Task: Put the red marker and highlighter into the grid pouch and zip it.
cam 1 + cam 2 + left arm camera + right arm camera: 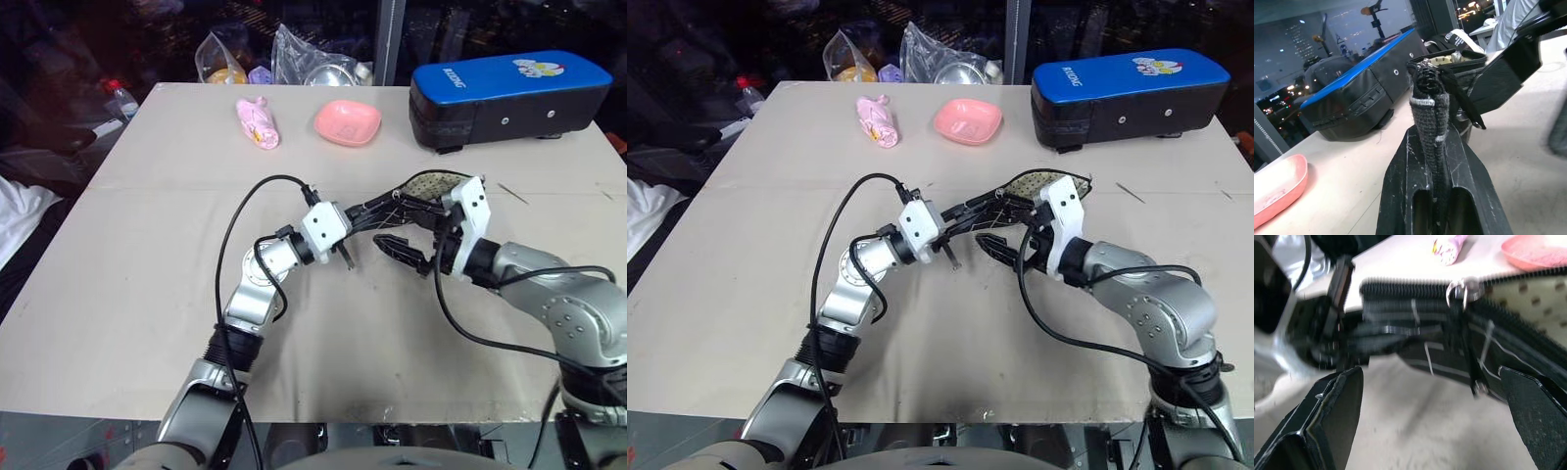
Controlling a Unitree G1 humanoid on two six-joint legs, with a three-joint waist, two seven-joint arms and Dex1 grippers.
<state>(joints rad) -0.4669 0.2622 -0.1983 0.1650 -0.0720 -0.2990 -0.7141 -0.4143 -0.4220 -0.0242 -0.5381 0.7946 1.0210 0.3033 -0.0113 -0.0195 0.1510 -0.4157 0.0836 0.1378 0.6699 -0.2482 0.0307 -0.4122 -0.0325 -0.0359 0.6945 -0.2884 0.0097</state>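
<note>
Near the middle of the beige table, both arms meet around the grid pouch, which is lifted a little above the surface and lies open along its upper edge, so that a pale dotted lining is visible inside. From the left side, the left arm bends at the elbow and reaches forward and to the right, with the wrist almost level; the left gripper has its two black fingers pressed together on one end of the pouch, and the left wrist view shows the folded grey fabric and the zipper end squeezed between them. From the right side, the right arm comes in with the forearm pointing to the left and the wrist bent; the right gripper stays just beside and a little under the pouch, with its fingers wide apart and nothing between them. In the right wrist view the zipper teeth run across the picture, with a small metal zipper slider on them, and the white grid lines of the fabric are just beyond the open fingers. I cannot tell from these pictures where the marker and the highlighter are; the inside of the pouch is mostly hidden. At the far edge of the table stand a blue-topped black case, a pink dish and a small pink wrapped packet, all well apart from the pouch.
</note>
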